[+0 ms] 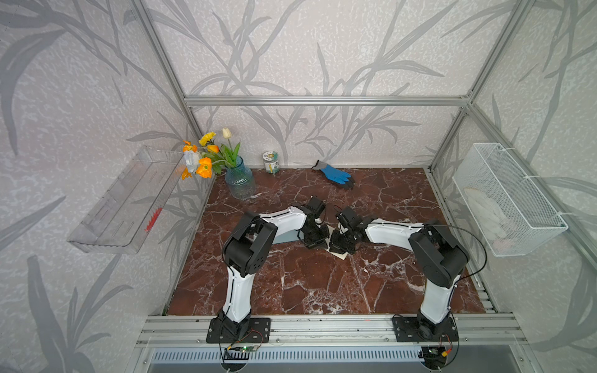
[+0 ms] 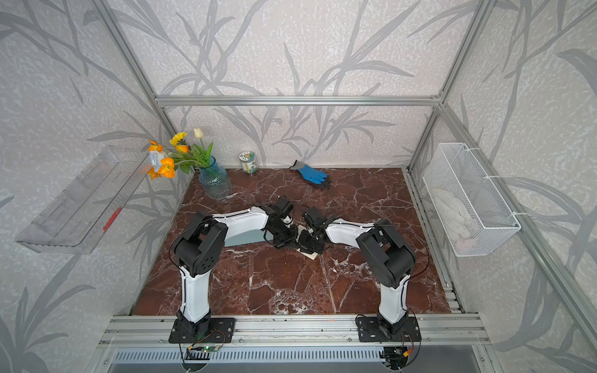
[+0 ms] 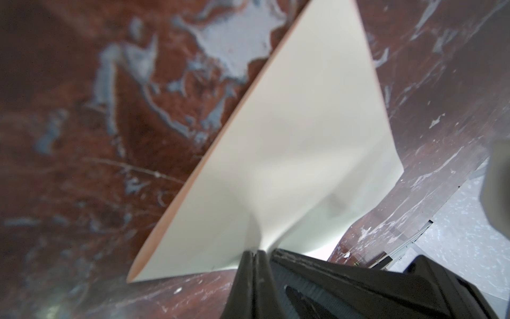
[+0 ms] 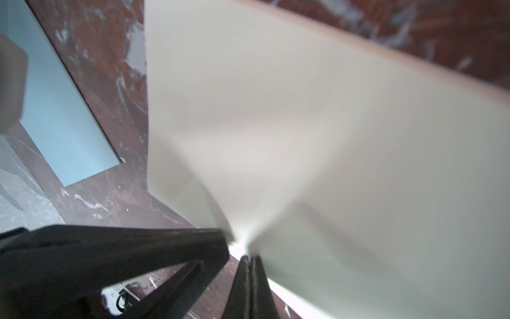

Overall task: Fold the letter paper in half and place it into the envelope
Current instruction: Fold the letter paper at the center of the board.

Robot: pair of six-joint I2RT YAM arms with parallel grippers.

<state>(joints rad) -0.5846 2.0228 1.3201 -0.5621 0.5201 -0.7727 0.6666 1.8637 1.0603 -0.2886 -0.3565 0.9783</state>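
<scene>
Cream paper (image 3: pixel 289 138), one plain buckled sheet, is clamped between the closed fingers of the left gripper (image 3: pixel 255 252) and right gripper (image 4: pixel 249 258); one blue-grey envelope (image 4: pixel 63 124) lies beside it.

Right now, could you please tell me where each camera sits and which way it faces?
Top views: above the front rail, looking down and back at the marble tabletop; left arm and right arm show.
Left wrist: on the left arm, facing along shut left fingers at the letter paper.
Right wrist: likewise, along shut right fingers; envelope beside.
Shared: all four show the letter paper.
</scene>
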